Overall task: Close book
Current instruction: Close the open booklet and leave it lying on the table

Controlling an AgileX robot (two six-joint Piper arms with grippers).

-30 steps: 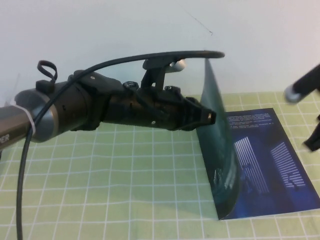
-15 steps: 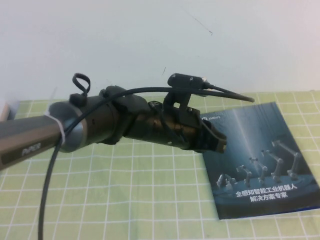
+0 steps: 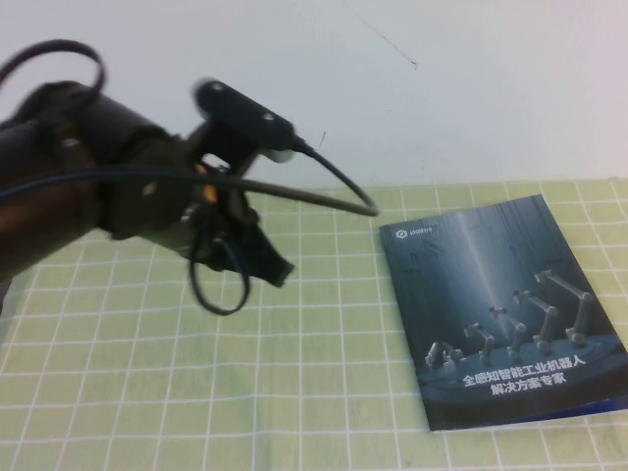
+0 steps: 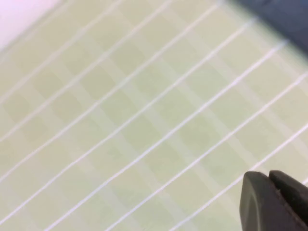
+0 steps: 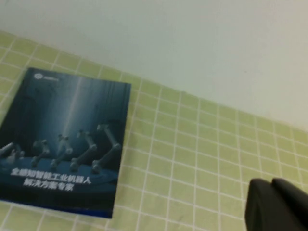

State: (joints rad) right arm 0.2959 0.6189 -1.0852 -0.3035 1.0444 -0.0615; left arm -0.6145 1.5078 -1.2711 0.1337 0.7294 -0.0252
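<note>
Since the previous frame we pulled our left end effector (image 3: 275, 267) back to the frame's left, clear of the book (image 3: 502, 310), fingers together, empty. The book lay closed at lower right on the tabletop (image 3: 324, 392). Our right end effector (image 5: 275, 202), likewise closed on nothing, hung above the tabletop near it.
</note>
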